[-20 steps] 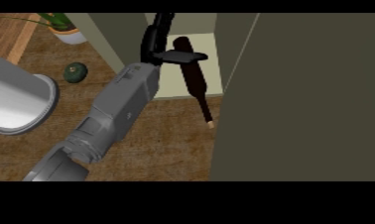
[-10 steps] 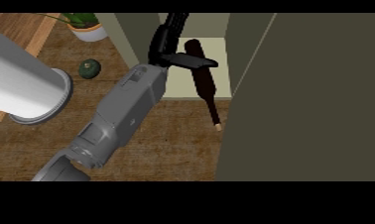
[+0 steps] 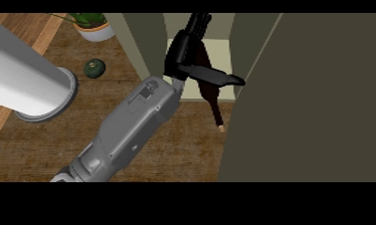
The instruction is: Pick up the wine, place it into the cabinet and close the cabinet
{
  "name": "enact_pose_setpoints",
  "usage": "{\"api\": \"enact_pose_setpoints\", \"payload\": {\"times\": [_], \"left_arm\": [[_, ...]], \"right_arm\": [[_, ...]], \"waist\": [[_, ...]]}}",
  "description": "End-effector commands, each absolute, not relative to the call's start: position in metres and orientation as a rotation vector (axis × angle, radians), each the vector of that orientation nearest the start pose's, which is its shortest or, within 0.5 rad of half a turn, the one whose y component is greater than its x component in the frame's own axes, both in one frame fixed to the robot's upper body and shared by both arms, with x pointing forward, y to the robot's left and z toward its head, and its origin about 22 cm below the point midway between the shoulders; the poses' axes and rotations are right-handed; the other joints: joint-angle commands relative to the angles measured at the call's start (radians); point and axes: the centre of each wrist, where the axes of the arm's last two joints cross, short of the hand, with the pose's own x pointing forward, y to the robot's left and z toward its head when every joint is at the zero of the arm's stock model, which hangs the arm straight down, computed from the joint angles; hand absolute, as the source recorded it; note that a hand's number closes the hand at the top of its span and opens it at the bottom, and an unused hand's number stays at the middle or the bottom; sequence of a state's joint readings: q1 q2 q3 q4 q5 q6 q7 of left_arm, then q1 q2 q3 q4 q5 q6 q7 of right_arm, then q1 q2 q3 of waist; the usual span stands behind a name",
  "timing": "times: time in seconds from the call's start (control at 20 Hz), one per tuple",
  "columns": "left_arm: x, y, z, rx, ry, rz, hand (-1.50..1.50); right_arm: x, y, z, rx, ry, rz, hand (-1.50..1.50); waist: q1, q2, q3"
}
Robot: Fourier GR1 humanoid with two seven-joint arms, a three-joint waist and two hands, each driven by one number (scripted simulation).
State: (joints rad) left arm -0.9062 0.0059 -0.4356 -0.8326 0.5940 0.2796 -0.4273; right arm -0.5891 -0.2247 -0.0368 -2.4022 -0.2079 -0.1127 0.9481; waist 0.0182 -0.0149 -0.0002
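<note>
One hand (image 3: pixel 192 64) in view, the right, open over the wine bottle (image 3: pixel 210 94) at the open cabinet (image 3: pixel 192 90) mouth; bottle tilted, neck toward the wooden worktop (image 3: pixel 176 144). Left: avocado (image 3: pixel 94 68), potted plant (image 3: pixel 92 25), grey cylinder (image 3: pixel 29 84).

**Count of things in view**

One dark brown glass wine bottle (image 3: pixel 211 100) lies near the centre, its neck pointing toward 5 o'clock. One black robot hand (image 3: pixel 187 59) on one grey forearm (image 3: pixel 125 132) shows, coming up from 7 o'clock. One olive-green cabinet (image 3: pixel 308 99) fills the 3 o'clock side. One small dark green avocado (image 3: pixel 94 68) sits at 10 o'clock on the one brown wooden surface (image 3: pixel 169 159). One green plant in a white pot (image 3: pixel 94 27) stands at 11 o'clock. One large grey cylinder (image 3: pixel 33 84) shows at 9 o'clock.
</note>
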Motion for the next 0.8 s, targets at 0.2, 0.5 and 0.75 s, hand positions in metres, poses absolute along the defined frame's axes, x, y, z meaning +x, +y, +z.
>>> {"api": "enact_pose_setpoints", "payload": {"times": [0.2, 0.5, 0.75], "left_arm": [[0.296, 0.017, 0.076, -0.458, -1.872, -0.037, -1.50], [0.243, 0.016, 0.076, -0.475, -1.854, 0.083, -1.50], [0.206, 0.025, 0.073, -0.507, -1.832, 0.154, 1.50]], "right_arm": [[0.170, -0.194, 0.285, 0.225, -1.984, 0.284, -1.50], [0.160, -0.194, 0.293, 0.236, -1.983, 0.283, -1.50], [0.165, -0.202, 0.293, 0.216, -1.987, 0.274, -1.50]], "waist": [[-0.010, 0.006, 0.000], [-0.015, 0.006, -0.001], [-0.013, 0.009, 0.000]]}}
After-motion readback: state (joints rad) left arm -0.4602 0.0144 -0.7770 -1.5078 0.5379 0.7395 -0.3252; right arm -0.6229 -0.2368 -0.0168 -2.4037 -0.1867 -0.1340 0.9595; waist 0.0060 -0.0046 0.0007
